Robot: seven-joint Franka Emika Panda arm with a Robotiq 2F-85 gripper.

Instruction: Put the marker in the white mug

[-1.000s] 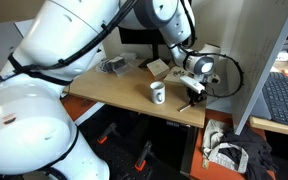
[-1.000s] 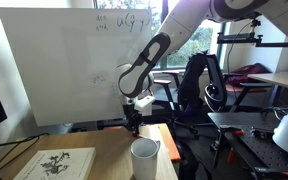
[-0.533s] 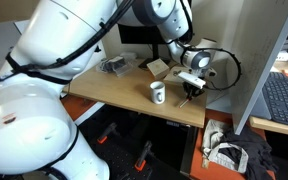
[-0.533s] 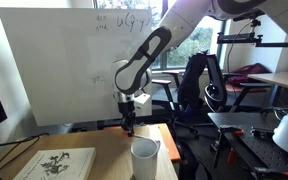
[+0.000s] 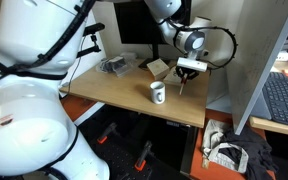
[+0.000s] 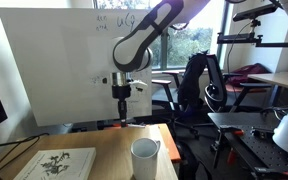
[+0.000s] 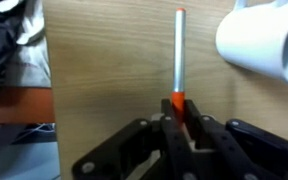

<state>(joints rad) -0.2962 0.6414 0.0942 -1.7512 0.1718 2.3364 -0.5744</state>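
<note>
- End effector [image 7: 177, 112] grips the marker [image 7: 179, 50] tight, holding it above the surface [image 7: 104, 60].
- Beside it stands the white mug [image 7: 264, 45], not touching it.

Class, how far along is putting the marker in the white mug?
Done: the gripper is shut on the marker, held clear of the table. In hand: the carry, with the white mug off to one side. Left: line the marker up over the mug and release.

One marker [image 7: 180, 55], one white mug [image 7: 264, 45]
</note>
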